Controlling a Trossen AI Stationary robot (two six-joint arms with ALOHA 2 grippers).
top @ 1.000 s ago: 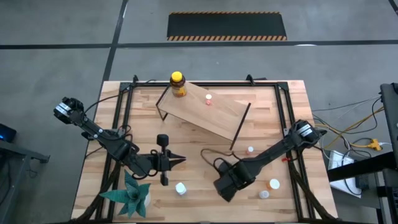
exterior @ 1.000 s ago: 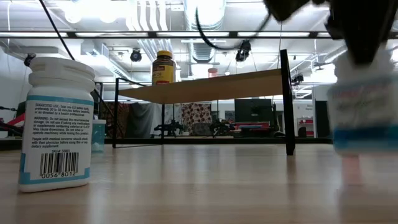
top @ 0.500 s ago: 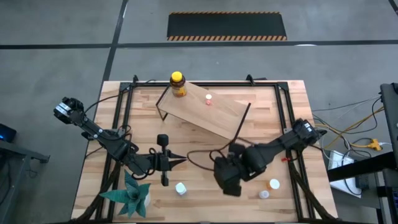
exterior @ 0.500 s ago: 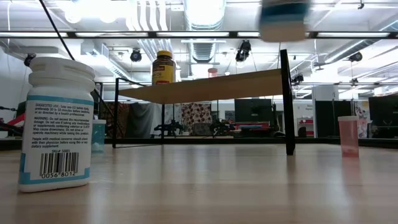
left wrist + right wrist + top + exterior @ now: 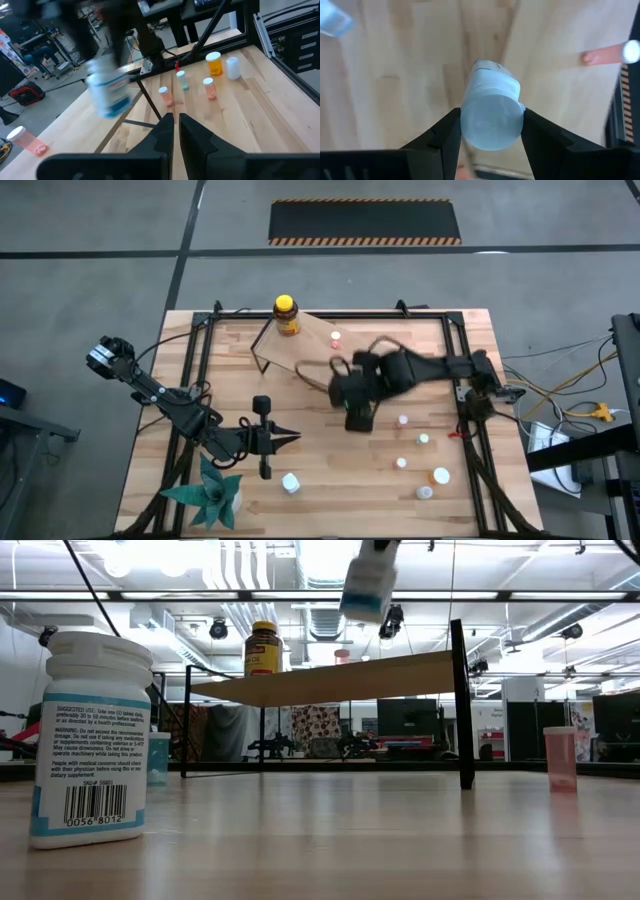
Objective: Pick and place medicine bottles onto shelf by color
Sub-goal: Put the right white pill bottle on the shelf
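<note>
A small white plastic medicine bottle with a white cap (image 5: 491,112) is clamped by its cap between the fingers of the right gripper (image 5: 357,412), held high above the table at the light wooden shelf's (image 5: 315,352) five o'clock edge. It is judged light, rigid and rather smooth, best gripped mid-body. The left gripper (image 5: 173,125) waits nearly closed and empty at seven o'clock. The plank tabletop (image 5: 330,480) is level; an industrial room lies beyond.
</note>
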